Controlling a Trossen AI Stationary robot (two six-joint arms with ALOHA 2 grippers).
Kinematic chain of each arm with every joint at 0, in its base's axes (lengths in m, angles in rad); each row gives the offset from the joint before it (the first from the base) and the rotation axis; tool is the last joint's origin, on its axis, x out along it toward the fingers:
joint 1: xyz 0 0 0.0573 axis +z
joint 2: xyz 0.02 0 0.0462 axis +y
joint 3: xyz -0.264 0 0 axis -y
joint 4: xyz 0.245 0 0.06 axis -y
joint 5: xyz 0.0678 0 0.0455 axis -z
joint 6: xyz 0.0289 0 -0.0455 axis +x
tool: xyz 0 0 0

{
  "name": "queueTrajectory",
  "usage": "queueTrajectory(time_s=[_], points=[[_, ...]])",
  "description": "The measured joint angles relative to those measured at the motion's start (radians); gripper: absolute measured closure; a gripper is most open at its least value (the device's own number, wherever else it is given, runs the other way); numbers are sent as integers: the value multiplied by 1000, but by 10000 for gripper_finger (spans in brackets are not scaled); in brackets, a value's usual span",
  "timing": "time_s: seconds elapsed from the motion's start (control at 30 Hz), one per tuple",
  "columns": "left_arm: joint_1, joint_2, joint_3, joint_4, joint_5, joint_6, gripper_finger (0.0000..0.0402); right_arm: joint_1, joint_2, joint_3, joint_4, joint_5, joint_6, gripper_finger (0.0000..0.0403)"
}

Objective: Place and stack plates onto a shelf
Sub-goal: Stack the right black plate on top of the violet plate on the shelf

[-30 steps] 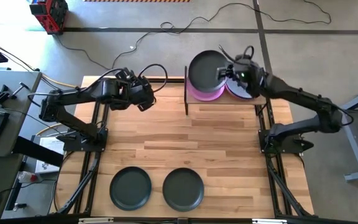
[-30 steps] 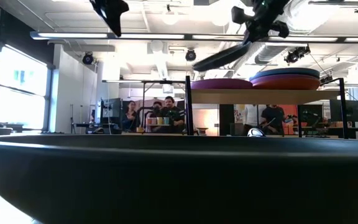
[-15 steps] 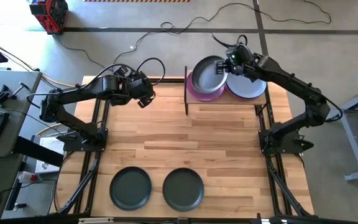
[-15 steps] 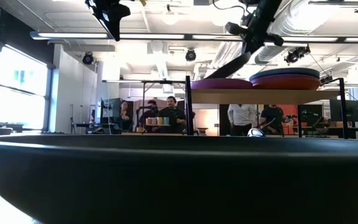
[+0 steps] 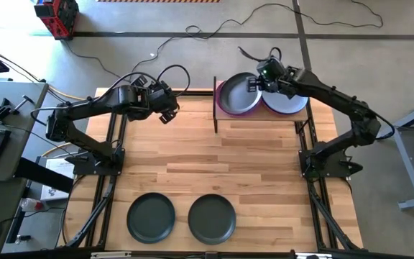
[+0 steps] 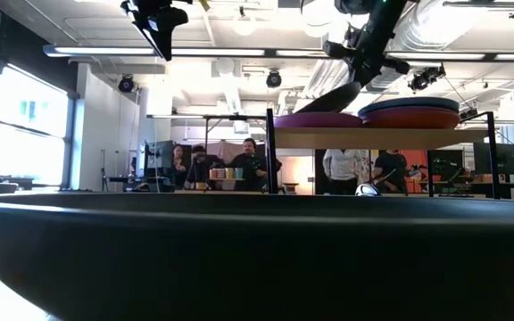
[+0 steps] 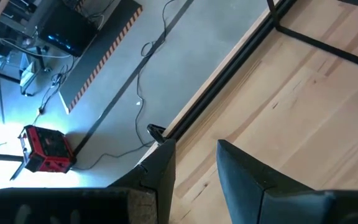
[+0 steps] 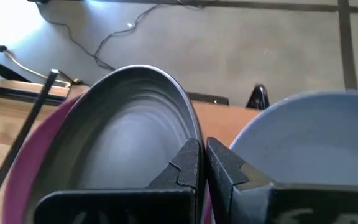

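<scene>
My right gripper (image 5: 256,83) is shut on a dark plate (image 5: 237,92) that hangs tilted over the purple plates (image 5: 228,110) on the shelf (image 6: 377,136). In the low view the dark plate (image 6: 330,96) slopes down toward the purple stack (image 6: 318,119). A pale blue-grey plate (image 5: 287,101) lies on an orange-red plate (image 6: 409,118) at the shelf's right half. Two more dark plates (image 5: 150,217) (image 5: 212,218) lie flat near the table's front edge. My left gripper (image 5: 167,115) hovers open over the table's far left. My right gripper pinches the dark plate's rim (image 8: 190,140) between its two shut fingers, on the plate's right side, next to the blue-grey plate. The fingers slant down from the right. The plate is tilted, held side high, its left edge low over the purple plates; whether it touches them I cannot tell.
A black upright rod (image 5: 215,105) marks the shelf's left end. The wood tabletop (image 5: 214,165) is bare between the shelf and the two near plates. People stand in the room beyond the table (image 6: 239,165). A cable lies on the floor behind the table (image 5: 192,32).
My right gripper has gone down, tipping as it went. The dark plate has come from higher up to lie lower over the purple plates, its left edge sunk toward them, still tilted.
</scene>
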Motion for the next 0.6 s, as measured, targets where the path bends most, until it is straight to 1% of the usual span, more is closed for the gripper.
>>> queueTrajectory(time_s=[0.2,0.6], points=[[0,0,0,0,0,1,296,16,-1,-28,22,8,35,403],[0,0,0,0,0,1,296,16,-1,-47,-14,17,64,402]])
